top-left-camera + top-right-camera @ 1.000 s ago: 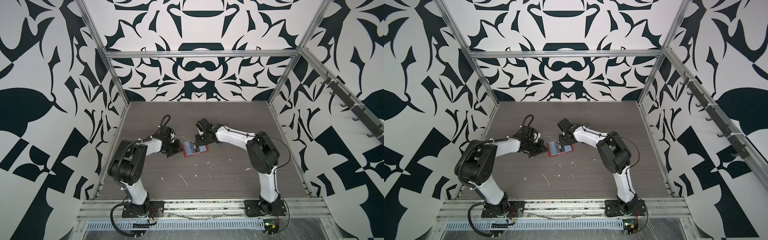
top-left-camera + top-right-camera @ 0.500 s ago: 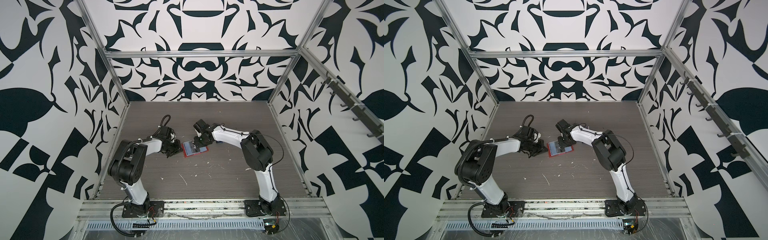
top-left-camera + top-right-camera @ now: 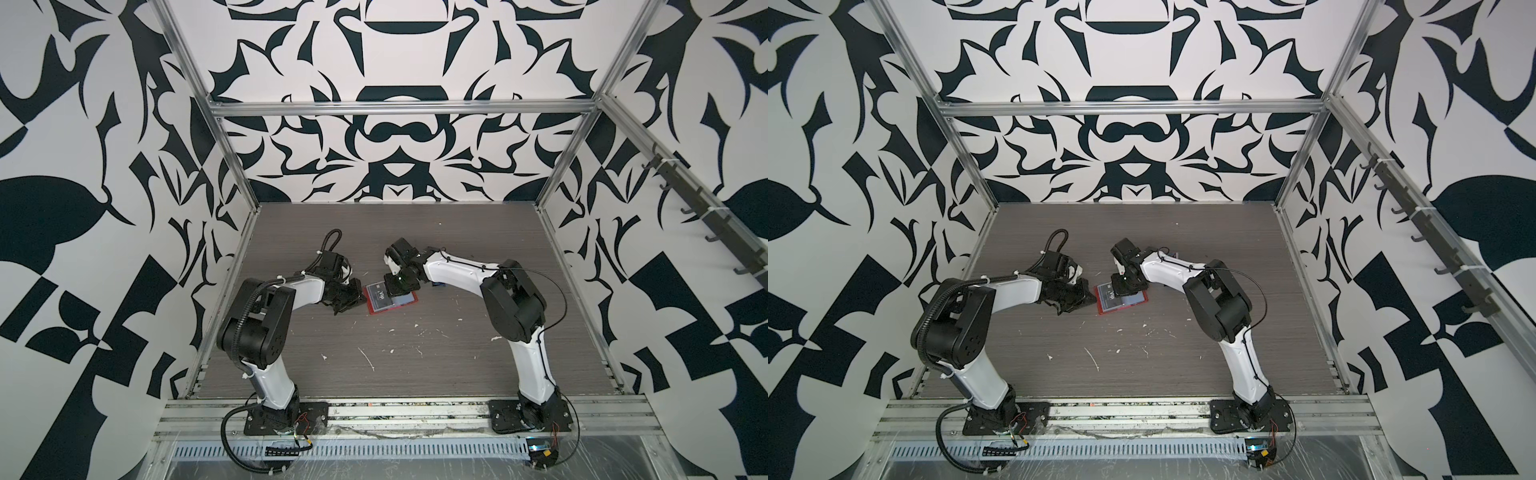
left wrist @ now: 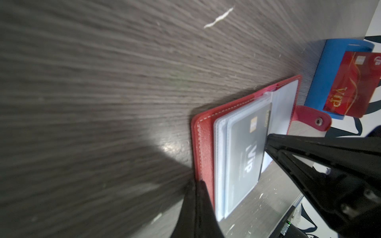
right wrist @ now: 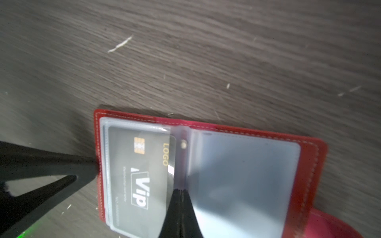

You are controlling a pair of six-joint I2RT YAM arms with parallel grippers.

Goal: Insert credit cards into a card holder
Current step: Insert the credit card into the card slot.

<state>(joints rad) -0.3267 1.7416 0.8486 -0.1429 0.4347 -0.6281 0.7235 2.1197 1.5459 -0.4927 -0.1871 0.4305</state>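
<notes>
In a top view, found the holder (image 3: pixel 405 302) open on the table (image 3: pixel 415 353), left gripper (image 3: pixel 358 298) at its edge, right gripper (image 3: pixel 395 291) over it. From the left wrist, saw that gripper pinched closed, bracing the cover; grey card (image 4: pixel 245 148) nearly home in a sleeve; red card (image 4: pixel 350 82) in the blue stand (image 4: pixel 327 72). From the right wrist, saw its gripper closed too, tip at the grey card's edge. Judged seating the step in hand; reckoned a last nudge next, then the red card. Noted the right wrist slightly nearer the left arm than a second before.
</notes>
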